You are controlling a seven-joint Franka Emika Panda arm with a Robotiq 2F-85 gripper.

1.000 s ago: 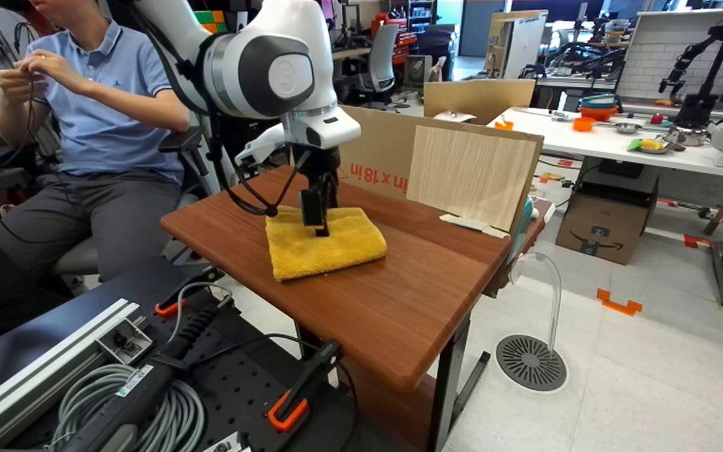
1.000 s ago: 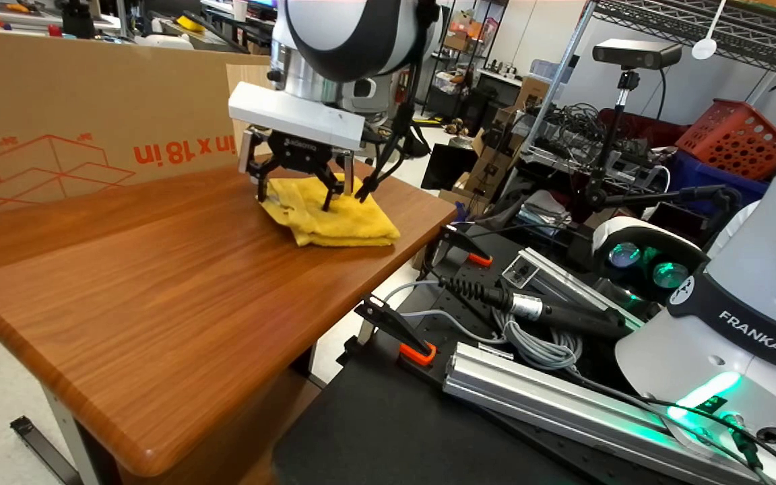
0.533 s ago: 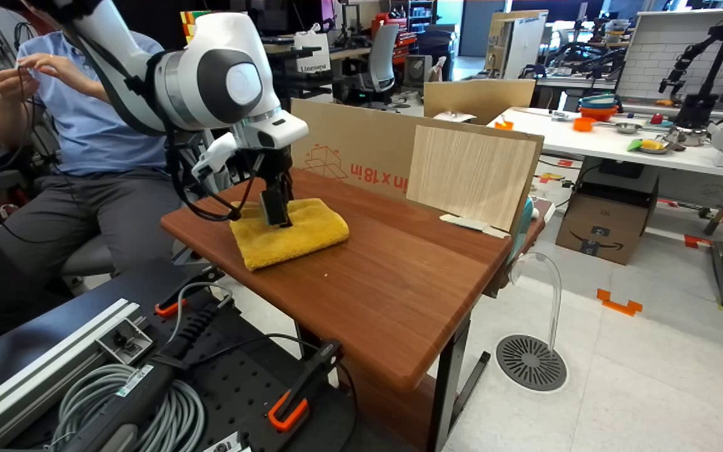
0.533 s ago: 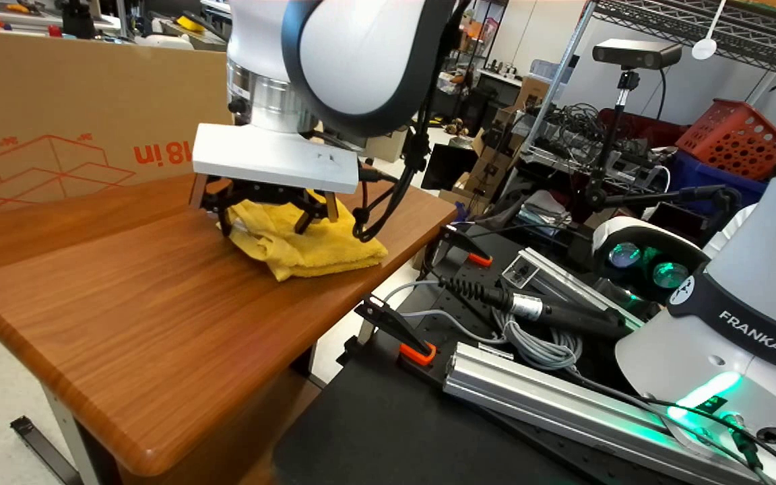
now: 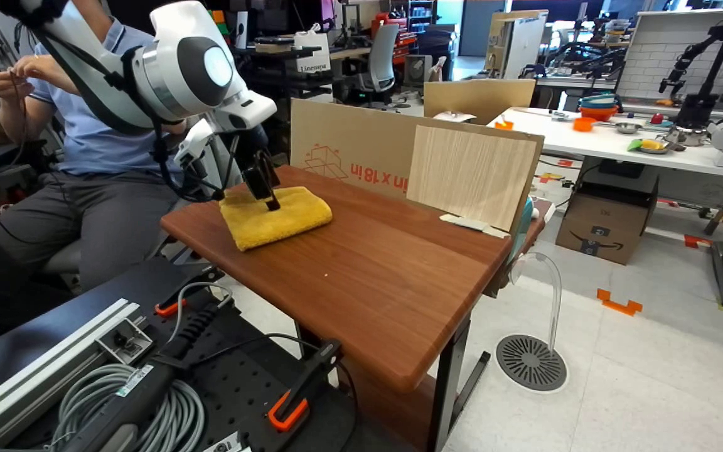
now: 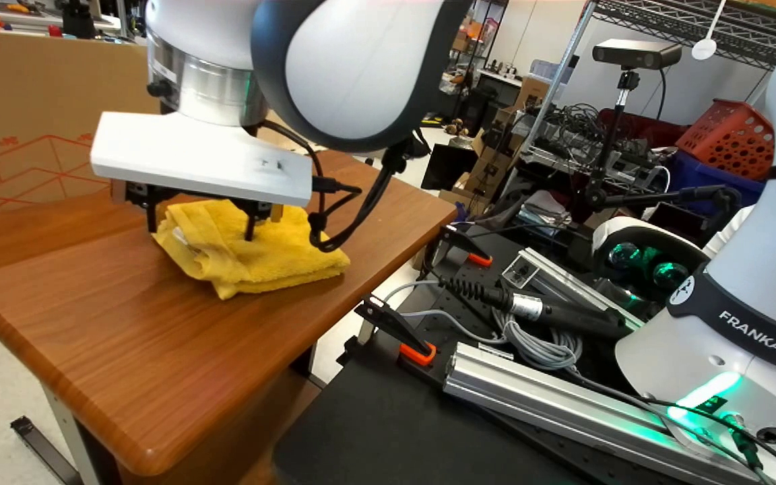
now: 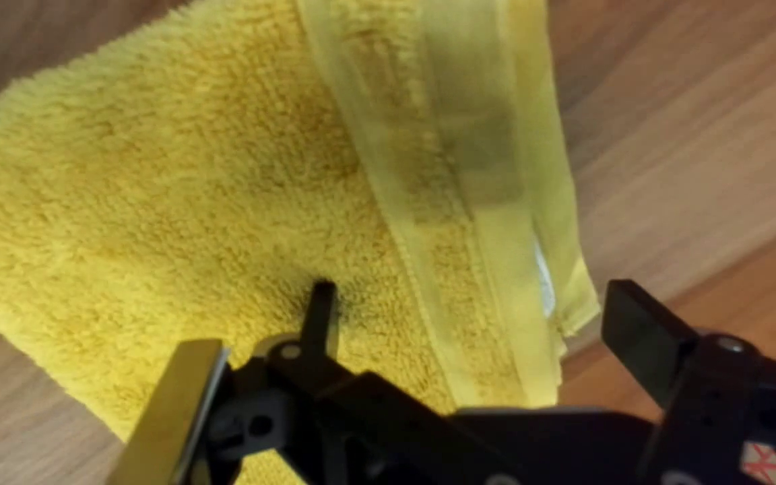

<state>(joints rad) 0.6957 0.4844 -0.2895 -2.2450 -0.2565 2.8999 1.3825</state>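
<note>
Cardboard panel (image 5: 368, 143) lines table (image 5: 361, 282) beyond yellow towel (image 5: 281, 223).

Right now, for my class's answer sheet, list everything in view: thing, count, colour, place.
Table: 1, brown, foreground
Towel: 1, yellow, folded on the table
Cardboard panel: 1, brown, along one table side
Pale board: 1, beige, against the panel
Bench: 1, black, beside the table
Clamps: 2, black and orange, on the bench
Metal rails: 2, silver, on the bench
Cable coil: 1, grey, on the bench
Crate: 1, red, background
Worktable: 1, white, background
Carton: 1, brown, under the worktable
Rest: too crowded to count fully
Person: 1, blue shirt, seated near the table
Franka arm: 1, white, above the towel
Gripper: 1, black, jaws apart at the towel's edge
</note>
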